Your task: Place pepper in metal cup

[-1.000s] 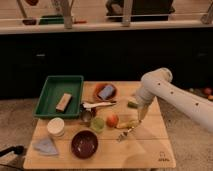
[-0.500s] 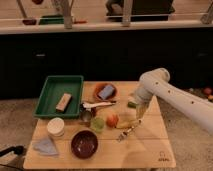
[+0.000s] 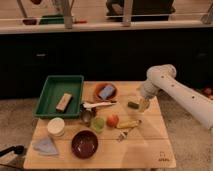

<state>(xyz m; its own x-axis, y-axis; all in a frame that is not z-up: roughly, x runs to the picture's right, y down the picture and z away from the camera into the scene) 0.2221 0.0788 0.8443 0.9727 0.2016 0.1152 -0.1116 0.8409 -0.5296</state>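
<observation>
The pepper (image 3: 132, 104) is small and dark green, at the right middle of the wooden table. My gripper (image 3: 142, 104) hangs from the white arm and is open, appearing in the picture next to the pepper's right end; whether it touches it I cannot tell. The metal cup (image 3: 86, 117) is a small silver cylinder standing left of centre, between the green tray and a pale green round item, well to the left of the gripper.
A green tray (image 3: 58, 95) holds a tan block. Also on the table: an orange plate with a blue item (image 3: 105, 91), silver utensil (image 3: 97, 105), pale green round item (image 3: 98, 123), orange-red fruit (image 3: 112, 120), yellow item (image 3: 127, 124), fork (image 3: 122, 135), maroon bowl (image 3: 84, 144), white cup (image 3: 56, 126), grey cloth (image 3: 45, 146).
The arm and gripper have shifted only slightly near the pepper. The other things on the table have not moved.
</observation>
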